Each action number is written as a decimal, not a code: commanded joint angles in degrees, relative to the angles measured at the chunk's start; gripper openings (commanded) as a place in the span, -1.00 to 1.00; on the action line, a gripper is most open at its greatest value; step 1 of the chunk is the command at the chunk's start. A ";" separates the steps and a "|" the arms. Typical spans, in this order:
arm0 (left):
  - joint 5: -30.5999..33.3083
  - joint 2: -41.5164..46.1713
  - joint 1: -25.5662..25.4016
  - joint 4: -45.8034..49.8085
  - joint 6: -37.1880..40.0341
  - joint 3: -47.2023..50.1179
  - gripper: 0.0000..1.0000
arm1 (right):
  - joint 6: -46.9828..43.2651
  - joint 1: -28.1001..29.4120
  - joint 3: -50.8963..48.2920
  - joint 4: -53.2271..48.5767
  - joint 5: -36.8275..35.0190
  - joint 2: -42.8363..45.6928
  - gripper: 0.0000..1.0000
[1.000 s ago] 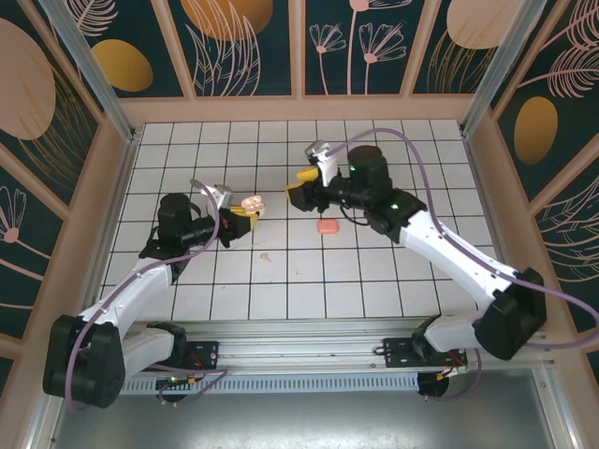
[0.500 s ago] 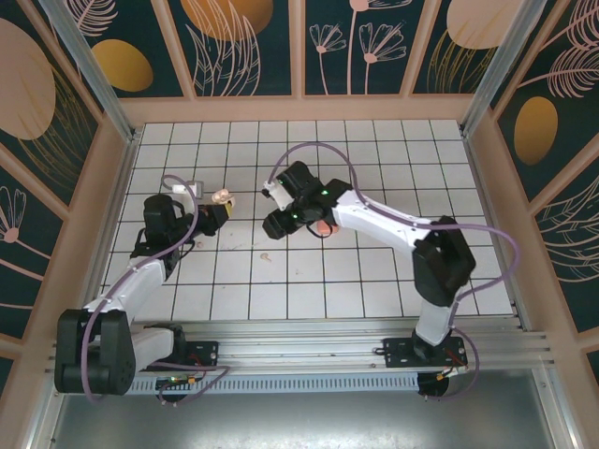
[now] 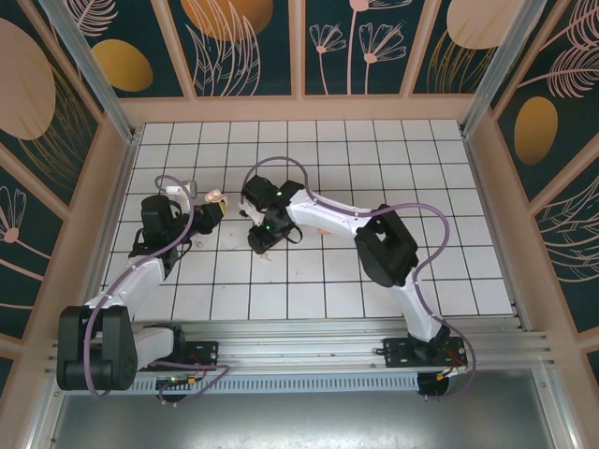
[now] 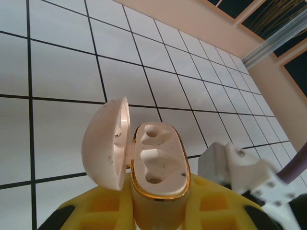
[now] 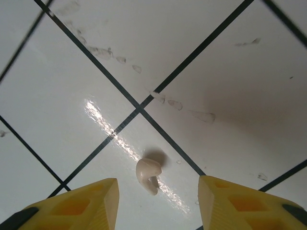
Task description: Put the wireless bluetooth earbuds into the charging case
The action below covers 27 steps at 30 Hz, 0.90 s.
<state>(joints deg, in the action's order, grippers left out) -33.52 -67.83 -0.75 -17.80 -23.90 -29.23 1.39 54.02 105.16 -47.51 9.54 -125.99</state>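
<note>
Right end effector [image 5: 158,203] now leftward, wide astride earbud [image 5: 148,176]; left end effector [image 4: 160,218] tight on open case [image 4: 158,163]

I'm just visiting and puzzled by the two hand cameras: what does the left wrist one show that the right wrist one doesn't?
Left wrist view: the left gripper clamps the charging case, its lid swung open and both sockets empty.
Right wrist view: one earbud lies loose on a tile, with the right gripper open on either side of it, not touching.
Shared: the white tiled tabletop with dark lines, and yellow fingers at the bottom edge.
</note>
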 commanded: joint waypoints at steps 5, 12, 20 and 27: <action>0.42 0.33 0.47 -1.29 -0.88 0.43 -0.70 | -0.92 1.55 5.18 -6.29 -2.77 -4.62 -0.09; 0.78 0.42 0.49 -1.23 -0.83 0.39 -0.71 | -1.04 2.05 7.39 -7.51 -2.20 -6.93 -0.13; 0.09 0.01 0.57 -1.46 -0.97 0.22 -0.71 | -0.68 2.24 7.77 -7.77 -1.28 -7.93 -0.15; -0.08 0.11 0.63 -1.45 -1.16 0.23 -0.72 | -0.68 2.23 8.20 -7.95 -1.45 -8.93 -0.20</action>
<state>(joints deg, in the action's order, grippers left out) -32.91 -67.83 -0.64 -17.80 -24.32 -29.12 0.78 55.61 111.50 -53.43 8.40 -133.40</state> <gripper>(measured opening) 0.183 0.402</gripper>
